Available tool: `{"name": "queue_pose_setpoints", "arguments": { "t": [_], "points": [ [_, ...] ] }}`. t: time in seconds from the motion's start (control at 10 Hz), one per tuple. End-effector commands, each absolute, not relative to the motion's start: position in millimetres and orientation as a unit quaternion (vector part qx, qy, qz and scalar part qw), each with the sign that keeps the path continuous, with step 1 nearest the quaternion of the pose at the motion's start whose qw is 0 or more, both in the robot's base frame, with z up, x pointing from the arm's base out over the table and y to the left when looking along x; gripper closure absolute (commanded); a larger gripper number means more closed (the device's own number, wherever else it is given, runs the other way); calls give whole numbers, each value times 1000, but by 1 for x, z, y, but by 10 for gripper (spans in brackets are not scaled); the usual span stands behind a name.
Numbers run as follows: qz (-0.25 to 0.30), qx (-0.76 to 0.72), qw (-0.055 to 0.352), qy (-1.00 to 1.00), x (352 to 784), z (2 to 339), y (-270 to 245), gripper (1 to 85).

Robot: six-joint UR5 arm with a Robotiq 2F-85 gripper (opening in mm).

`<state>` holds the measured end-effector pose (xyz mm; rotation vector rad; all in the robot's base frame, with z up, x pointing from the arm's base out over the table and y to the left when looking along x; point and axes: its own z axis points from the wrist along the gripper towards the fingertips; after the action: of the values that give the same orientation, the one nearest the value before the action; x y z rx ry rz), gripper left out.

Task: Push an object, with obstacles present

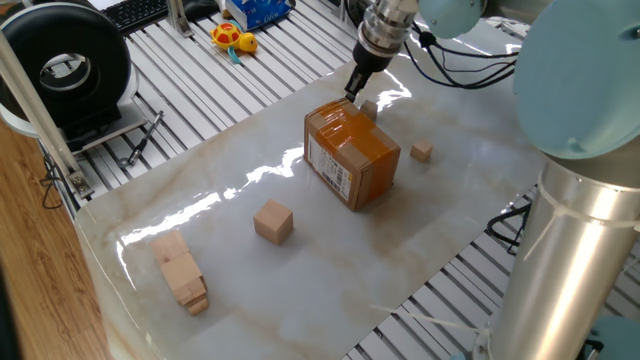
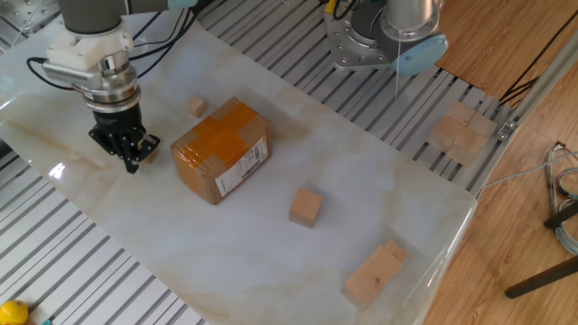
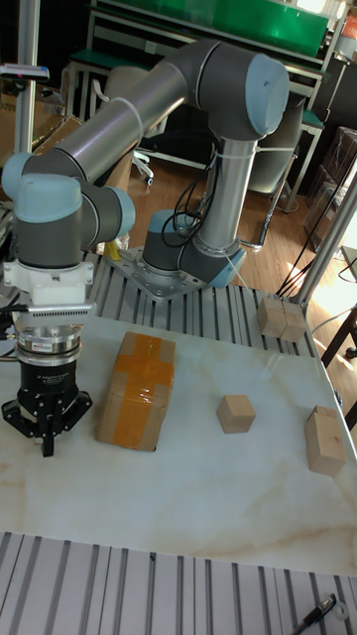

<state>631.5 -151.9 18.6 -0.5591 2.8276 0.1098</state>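
The other fixed view showed the gripper (image 2: 132, 161) low over the table (image 2: 379, 181), its fingers closed together and holding nothing, probably so the tip could serve as a pusher. The small cube (image 2: 151, 153) to be pushed sat just beside the tip, half hidden, between it and the cardboard box (image 2: 221, 149). That box stood right alongside and seemed the main thing in the way. A second small cube (image 2: 197, 106) lay beyond it, the larger cube (image 2: 305, 207) and the long blocks (image 2: 375, 273) well apart.
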Motion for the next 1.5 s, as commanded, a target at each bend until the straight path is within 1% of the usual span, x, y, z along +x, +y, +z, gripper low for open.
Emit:
{"name": "queue_pose_setpoints", "arguments": {
  "t": [0.0,0.4,0.8,1.0,1.1,1.3,1.4],
  "points": [
    [40,-187,124,974,616,24,-158,843],
    [41,-187,124,974,593,17,-168,843],
    [53,-183,126,974,569,13,-172,843],
    [54,-184,129,973,569,15,-171,843],
    [46,-188,129,973,575,17,-172,843],
    [40,-187,125,974,586,24,-165,843],
    [47,-186,120,974,588,33,-159,843]
  ]
}}
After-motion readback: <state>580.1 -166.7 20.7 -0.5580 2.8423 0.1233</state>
